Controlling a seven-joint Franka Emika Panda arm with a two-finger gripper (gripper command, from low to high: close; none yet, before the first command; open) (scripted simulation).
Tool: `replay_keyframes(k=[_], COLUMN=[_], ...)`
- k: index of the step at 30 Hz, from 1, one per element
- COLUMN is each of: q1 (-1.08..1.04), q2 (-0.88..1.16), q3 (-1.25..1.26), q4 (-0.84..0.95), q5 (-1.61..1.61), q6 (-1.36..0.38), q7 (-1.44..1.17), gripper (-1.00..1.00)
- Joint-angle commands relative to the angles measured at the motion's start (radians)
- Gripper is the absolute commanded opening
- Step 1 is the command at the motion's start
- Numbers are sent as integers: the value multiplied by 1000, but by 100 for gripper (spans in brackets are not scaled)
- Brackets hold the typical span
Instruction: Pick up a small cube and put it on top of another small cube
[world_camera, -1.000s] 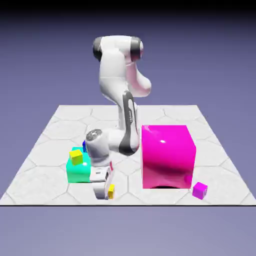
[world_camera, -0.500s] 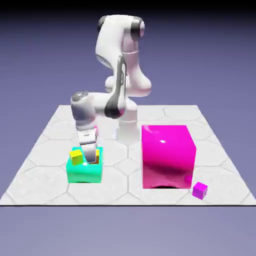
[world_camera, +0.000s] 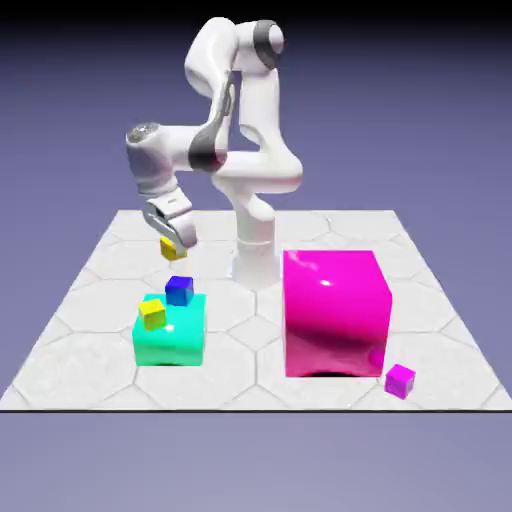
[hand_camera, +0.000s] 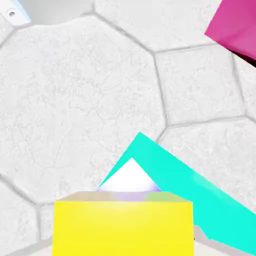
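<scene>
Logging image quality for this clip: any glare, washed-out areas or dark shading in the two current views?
Exterior view: small bright glints on the big magenta block, darker shading low on its front; backdrop fades to black at the top. Hand view: floor tiles nearly washed out, a white patch just beyond the yellow cube.

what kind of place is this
Looks like a simulated robot test scene: a white arm, a bright teal block and magenta block on a tiled surface, plain blue-violet backdrop.

White tiled tbl (world_camera: 100, 375) w/ teal blk (world_camera: 170, 345), big magenta blk (world_camera: 333, 315), tiny magenta cube (world_camera: 400, 381).
</scene>
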Motion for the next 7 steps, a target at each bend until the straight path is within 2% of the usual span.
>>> replay_keyframes(k=[1, 4, 5, 7], q1=[4, 14, 14, 10], q2=[27, 94, 94, 66], q3=[-8, -27, -27, -19], q4=[-18, -61, -61, -43], q5=[9, 22, 22, 17], q6=[44, 150, 150, 107], q7=[-9, -27, -27, -20], gripper=[-100, -100, 100, 100])
